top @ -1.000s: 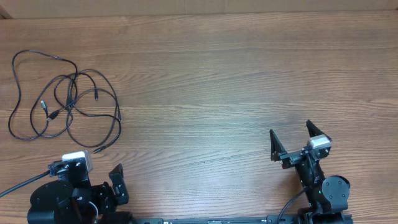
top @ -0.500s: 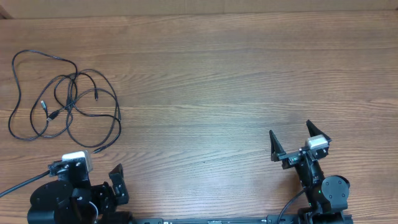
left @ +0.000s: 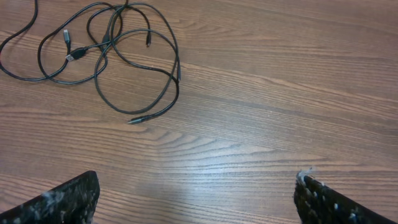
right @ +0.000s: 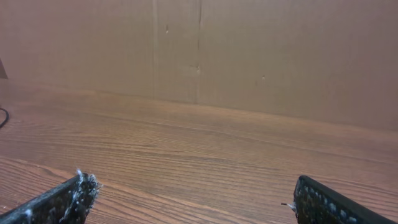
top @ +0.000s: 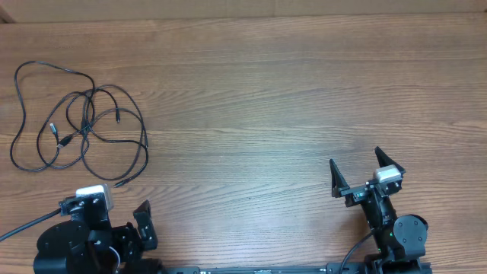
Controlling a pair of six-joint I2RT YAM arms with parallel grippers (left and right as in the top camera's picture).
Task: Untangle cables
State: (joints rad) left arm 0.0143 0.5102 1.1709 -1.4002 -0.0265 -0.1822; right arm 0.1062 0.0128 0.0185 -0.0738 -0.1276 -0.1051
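The cables point(top: 85, 128) point(left: 101, 48) lie in 1 loose tangle at the far left of the table point(top: 259, 99). The left gripper point(left: 196, 202) sits at the front edge, near the tangle but not touching it, with its jaws spread wide and empty. The right gripper point(top: 355, 161) stands well apart at the front right, also spread wide and holding nothing.

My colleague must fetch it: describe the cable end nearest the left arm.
On the wooden table, find the tangle of thin black cables at the left. One plug end sticks out toward the left gripper, alone on bare wood; other plugs lie inside the loops.
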